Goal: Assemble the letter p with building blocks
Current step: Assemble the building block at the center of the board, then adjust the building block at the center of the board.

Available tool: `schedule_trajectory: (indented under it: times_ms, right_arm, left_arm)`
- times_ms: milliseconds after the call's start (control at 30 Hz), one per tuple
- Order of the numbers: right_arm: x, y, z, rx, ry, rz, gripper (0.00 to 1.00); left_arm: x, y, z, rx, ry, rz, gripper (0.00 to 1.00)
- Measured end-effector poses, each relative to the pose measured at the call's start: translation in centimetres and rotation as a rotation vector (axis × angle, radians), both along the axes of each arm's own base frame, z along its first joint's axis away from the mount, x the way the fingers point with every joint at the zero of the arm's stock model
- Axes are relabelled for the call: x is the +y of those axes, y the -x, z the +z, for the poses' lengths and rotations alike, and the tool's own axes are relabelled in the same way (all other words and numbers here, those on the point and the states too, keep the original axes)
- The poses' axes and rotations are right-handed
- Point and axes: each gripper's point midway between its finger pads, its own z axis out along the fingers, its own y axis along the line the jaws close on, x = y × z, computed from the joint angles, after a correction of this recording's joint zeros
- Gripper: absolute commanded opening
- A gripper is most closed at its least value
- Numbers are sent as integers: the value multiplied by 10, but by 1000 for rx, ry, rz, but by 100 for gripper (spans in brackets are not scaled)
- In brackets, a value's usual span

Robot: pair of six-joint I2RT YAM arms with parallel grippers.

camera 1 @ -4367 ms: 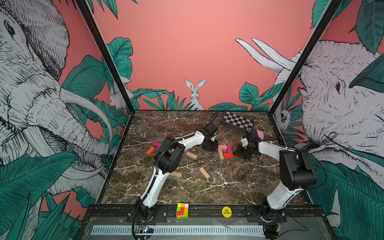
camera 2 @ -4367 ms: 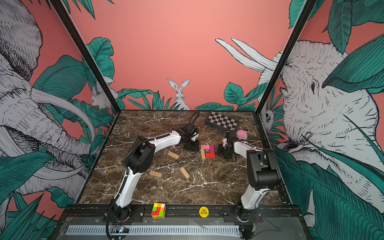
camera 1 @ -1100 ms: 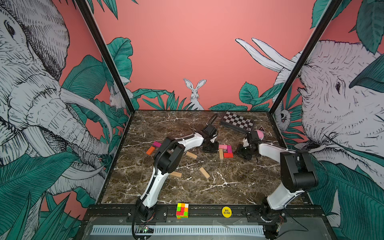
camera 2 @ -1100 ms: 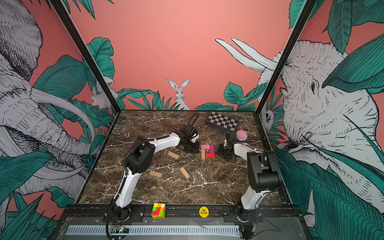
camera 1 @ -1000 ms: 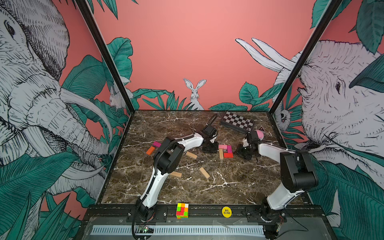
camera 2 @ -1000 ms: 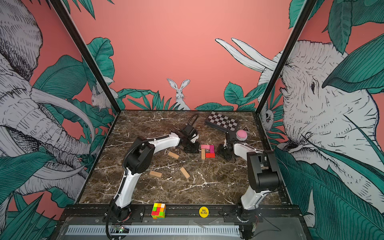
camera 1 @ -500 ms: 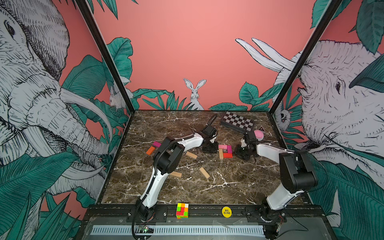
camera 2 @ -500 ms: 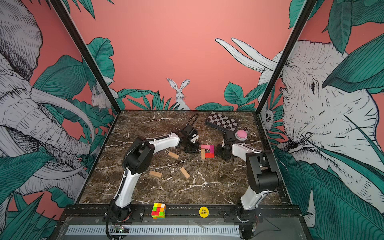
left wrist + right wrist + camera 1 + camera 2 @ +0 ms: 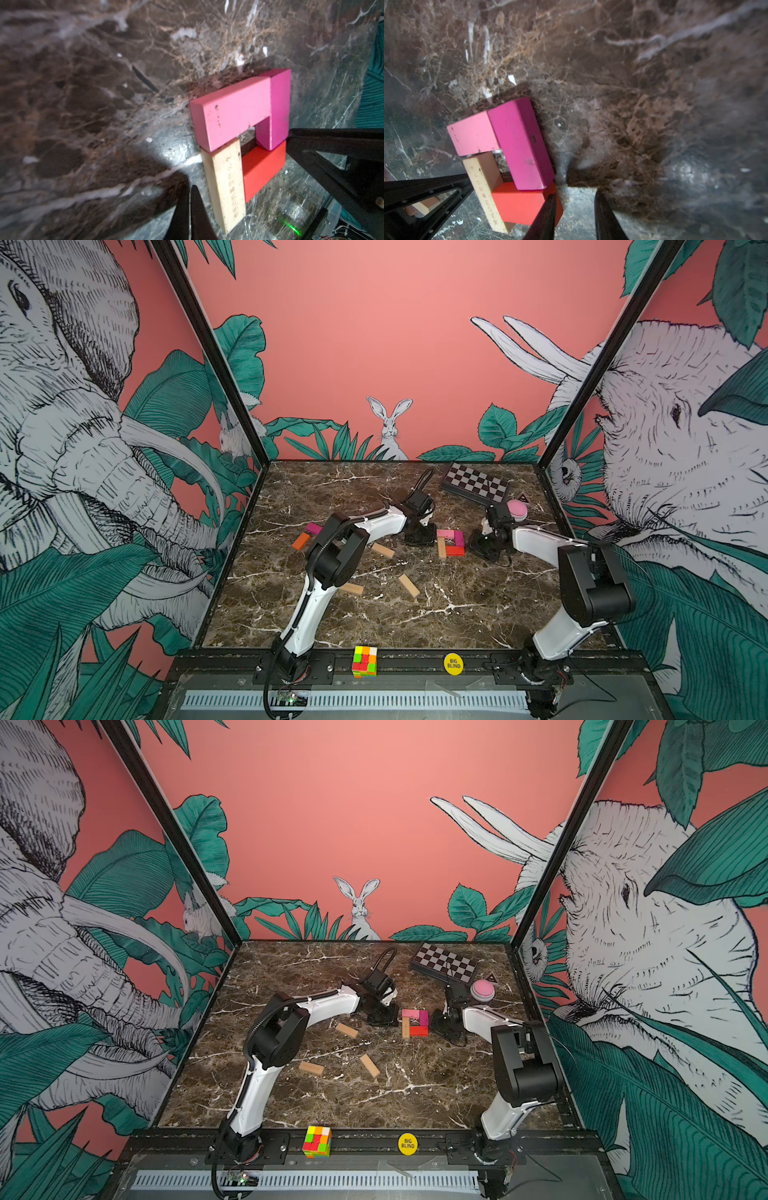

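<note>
- Multicoloured puzzle cube (image 9: 364,661): lower centre, on the front rail.
- Yellow "BIG BLIND" disc (image 9: 453,663): right of the cube.
- Checkered box (image 9: 474,483): right of centre.
- Pink dome (image 9: 517,509): lower right of the box.

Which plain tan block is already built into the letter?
The tan block abutting the pink block and red block; three other tan blocks lie loose.

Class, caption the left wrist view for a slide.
Four blocks laid in a P shape beside the shut left gripper.

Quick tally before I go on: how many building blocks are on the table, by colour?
Tan blocks: 4
Magenta blocks: 2
Pink block: 1
Red block: 1
Orange block: 1
Total: 9
</note>
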Motion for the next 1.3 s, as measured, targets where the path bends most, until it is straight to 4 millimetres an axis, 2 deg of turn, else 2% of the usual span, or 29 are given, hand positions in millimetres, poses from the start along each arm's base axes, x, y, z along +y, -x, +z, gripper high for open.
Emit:
schedule_trajectory:
  times_ms: [300,400,500,600,767,967,1300]
  right_arm:
    - [-6,9,2,41,16,4,33]
    - [-11,3,8,37,18,0,33]
    - [-16,-11,15,16,15,-11,32]
    - [-18,-25,15,11,6,-16,32]
    - [-20,-29,8,31,4,-14,32]
    - [-19,-27,1,48,0,-5,32]
    - [-17,-28,2,47,-14,-1,32]
  left_arm:
    - [4,1,0,4,7,2,9]
    - [7,-2,2,7,6,11,9]
    - [12,-14,3,10,-16,29,9]
    - [9,-31,4,-1,-21,33,10]
    - [11,-46,3,-4,-23,47,9]
    - [6,-51,3,4,-9,38,10]
    - [-2,-50,3,1,4,12,10]
